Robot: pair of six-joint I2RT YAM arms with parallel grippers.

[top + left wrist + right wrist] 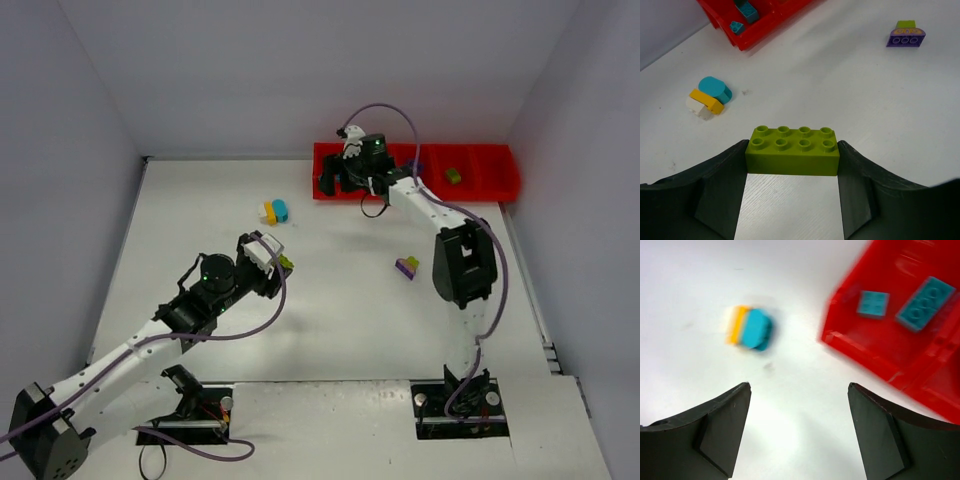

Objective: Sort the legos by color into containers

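Carrying step: left fingers (722,180) grip the olive brick (792,155) between them; next, it likely needs carrying to the red tray (747,42), ahead-right. Right fingers (722,425) stand open and empty, tray ahead-right.

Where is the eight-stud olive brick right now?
The olive brick is clamped in the left gripper, left of centre on the table in the top view, just below the teal-yellow stack.
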